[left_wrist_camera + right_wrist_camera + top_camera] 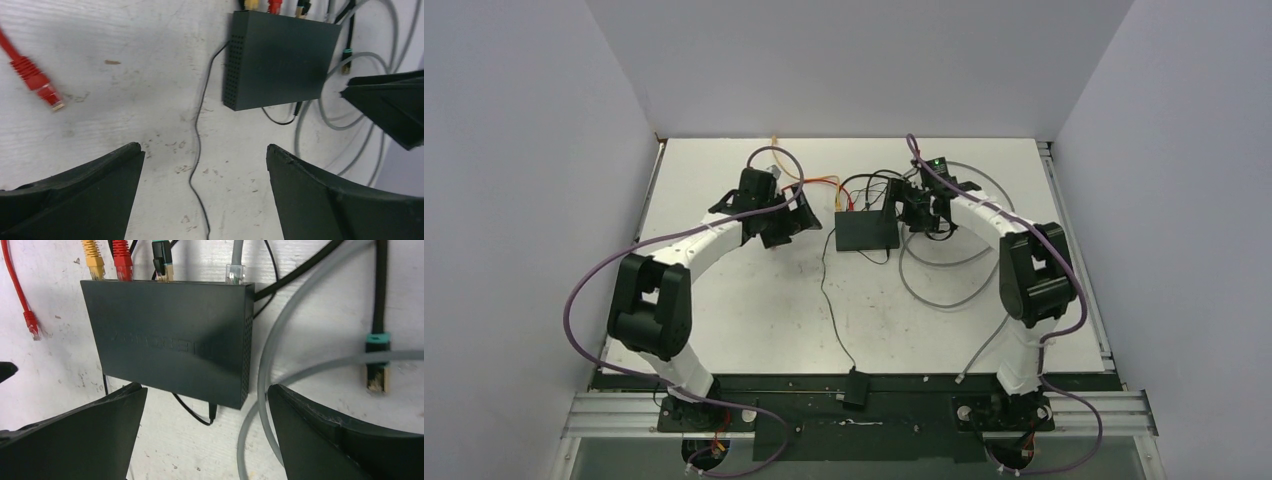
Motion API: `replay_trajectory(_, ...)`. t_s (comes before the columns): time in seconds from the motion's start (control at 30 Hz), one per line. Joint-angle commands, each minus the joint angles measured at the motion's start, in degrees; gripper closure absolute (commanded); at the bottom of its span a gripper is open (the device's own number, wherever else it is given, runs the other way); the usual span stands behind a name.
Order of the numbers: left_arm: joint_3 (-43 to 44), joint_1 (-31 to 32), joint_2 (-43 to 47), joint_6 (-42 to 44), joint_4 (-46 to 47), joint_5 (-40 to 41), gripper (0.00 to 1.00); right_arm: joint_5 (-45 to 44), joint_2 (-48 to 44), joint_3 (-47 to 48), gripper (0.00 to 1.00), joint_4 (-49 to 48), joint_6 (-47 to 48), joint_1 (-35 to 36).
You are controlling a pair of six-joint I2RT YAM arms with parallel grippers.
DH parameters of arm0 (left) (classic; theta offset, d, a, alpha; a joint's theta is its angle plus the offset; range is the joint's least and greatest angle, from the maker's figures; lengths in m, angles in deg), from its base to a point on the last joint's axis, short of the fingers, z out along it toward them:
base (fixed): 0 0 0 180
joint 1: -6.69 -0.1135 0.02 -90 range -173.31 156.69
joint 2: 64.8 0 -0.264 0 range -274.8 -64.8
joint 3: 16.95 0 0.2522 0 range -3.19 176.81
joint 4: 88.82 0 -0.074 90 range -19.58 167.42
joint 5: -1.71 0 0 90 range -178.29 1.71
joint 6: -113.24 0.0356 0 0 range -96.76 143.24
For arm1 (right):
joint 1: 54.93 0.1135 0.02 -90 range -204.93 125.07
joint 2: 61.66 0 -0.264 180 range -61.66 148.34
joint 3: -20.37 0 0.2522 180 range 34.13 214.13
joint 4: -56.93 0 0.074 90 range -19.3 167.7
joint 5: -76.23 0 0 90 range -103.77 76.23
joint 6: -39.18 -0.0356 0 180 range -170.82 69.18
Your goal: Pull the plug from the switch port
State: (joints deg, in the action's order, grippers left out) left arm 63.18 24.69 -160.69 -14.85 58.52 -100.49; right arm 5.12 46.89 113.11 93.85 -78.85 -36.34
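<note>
At the centre of the tabletop (754,310) lies the switch (867,231), its plugs (121,260) seated along the edge at the top of the right wrist frame, their long axes pointing upward. The right pincer (206,390), released and empty, hangs nearer; the left pincer (205,150), equally released, stands off to the left.

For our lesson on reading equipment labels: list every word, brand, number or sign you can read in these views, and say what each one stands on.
No text here can be read with certainty.
Top face of the switch: a faint row of black-on-black lettering, too dim and blurred to read.
Loose red plug: no print visible.
Loose teal-booted plug: no print visible.
</note>
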Motion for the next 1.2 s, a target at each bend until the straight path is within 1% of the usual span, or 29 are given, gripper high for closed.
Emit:
replay_trajectory(0.0,3.3,0.0,-3.8,-6.0,11.0,-8.3,0.17,5.4,3.7,5.9,0.05,-1.1,-1.6,-0.3)
replay_trajectory(0.07,4.4,0.1,-5.9,-7.1,12.5,-10.1,0.21,5.8,5.1,7.3,0.07,-0.5,-1.7,-0.3)
replay_trajectory(0.23,9.0,0.5,-11.9,-7.5,12.2,-12.7,0.27,5.6,7.1,8.7,0.12,-0.1,-2.6,-0.4)
replay_trajectory(0.37,11.6,1.0,-15.0,-7.5,11.6,-13.1,0.28,7.5,7.5,8.9,0.17,-0.5,-2.6,-0.3)
replay_trajectory(0.47,12.7,1.3,-16.7,-8.2,11.9,-13.4,0.30,9.0,8.0,9.2,0.22,-0.3,-2.5,-0.2)
replay_trajectory(0.6,13.2,1.6,-16.8,-8.3,11.5,-12.6,0.31,10.4,8.7,9.1,0.31,0.3,-2.8,0.5)
replay_trajectory(0.67,13.3,1.6,-16.1,-7.6,9.7,-11.4,0.31,11.1,8.9,9.0,0.32,1.1,-3.1,1.1)
replay_trajectory(0.8,13.3,1.6,-14.0,-5.3,5.1,-7.5,0.30,13.2,9.4,8.0,0.34,1.6,-4.2,2.2)
replay_trajectory(1.0,12.2,1.6,-10.0,-0.5,-1.8,-2.9,0.26,14.6,9.7,7.7,0.34,0.9,-5.2,4.8)
replay_trajectory(1.07,11.4,1.6,-8.7,0.9,-3.3,-2.1,0.25,13.2,9.7,9.5,0.30,2.5,-3.4,5.6)
replay_trajectory(1.17,9.3,1.7,-6.5,2.4,-4.4,-1.6,0.23,7.4,9.8,13.7,0.21,6.9,1.3,7.1)
